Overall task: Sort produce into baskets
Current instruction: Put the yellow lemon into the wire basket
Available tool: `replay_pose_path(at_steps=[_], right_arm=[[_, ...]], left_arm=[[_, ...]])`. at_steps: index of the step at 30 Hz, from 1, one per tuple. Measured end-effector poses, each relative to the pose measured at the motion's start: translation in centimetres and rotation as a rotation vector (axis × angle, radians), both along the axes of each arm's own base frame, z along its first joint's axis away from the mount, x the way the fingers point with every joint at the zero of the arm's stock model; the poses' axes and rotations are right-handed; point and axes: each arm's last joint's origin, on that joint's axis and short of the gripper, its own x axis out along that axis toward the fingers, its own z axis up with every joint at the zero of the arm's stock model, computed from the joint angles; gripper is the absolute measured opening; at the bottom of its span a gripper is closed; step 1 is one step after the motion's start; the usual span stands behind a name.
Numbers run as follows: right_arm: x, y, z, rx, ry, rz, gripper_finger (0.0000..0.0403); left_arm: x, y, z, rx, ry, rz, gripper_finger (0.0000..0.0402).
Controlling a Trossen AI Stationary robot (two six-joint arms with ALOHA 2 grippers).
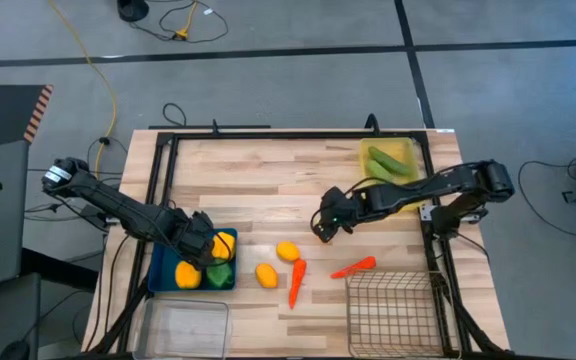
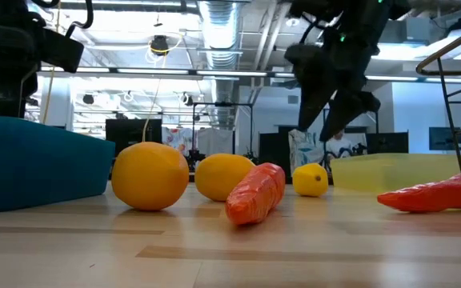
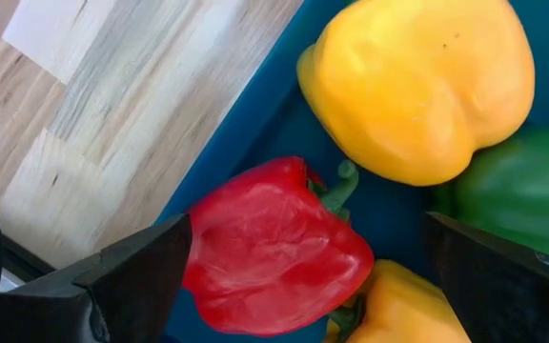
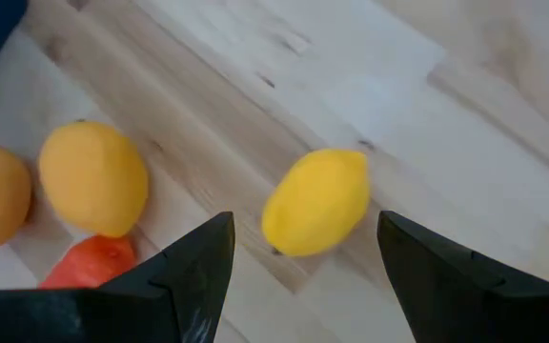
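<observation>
Currently your right hand (image 4: 298, 276) hovers spread over a loose lemon (image 4: 315, 202) on the worktop (image 1: 258, 175), left hand (image 3: 308, 286) spread above the red pepper (image 3: 270, 252) in the blue tray (image 1: 160, 272); descend off-centre and that round lemon likely rolls away.

Left dark two-finger gripper (image 1: 208, 246) at end of left arm, which reaches in from the left side, elbow bent, wrist angled down. Fingers (image 3: 127, 286) spread wide, nothing held between them. Right dark two-finger gripper (image 1: 325, 226) at end of right arm, stretched in from the right side, raised clear, pointing down. Its fingers (image 4: 193, 276) are parted, nothing between them.
</observation>
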Motion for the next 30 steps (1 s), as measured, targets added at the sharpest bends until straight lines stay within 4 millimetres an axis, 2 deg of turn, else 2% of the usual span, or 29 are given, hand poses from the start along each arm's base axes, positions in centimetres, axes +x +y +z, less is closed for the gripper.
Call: replay_pose_path(at_steps=[5, 12, 22, 30], right_arm=[[0.9, 0.4, -2.3, -0.013, 0.063, -0.013, 0.0286], [1.8, 0.0, -4.7, -0.029, 0.122, -0.058, 0.0286], [2.1, 0.0, -5.4, -0.027, 0.123, -0.058, 0.0281], [2.2, 0.1, -5.7, -0.015, 0.138, -0.052, 0.0239]], left_arm=[[0.1, 0.0, 0.0, 0.006, -0.009, -0.002, 0.0396], [0.1, 0.0, 0.0, 0.008, -0.014, -0.002, 0.0396], [0.1, 0.1, 0.0, 0.031, -0.024, 0.000, 0.0396], [0.3, 0.0, 0.0, 0.026, -0.037, 0.000, 0.0396]])
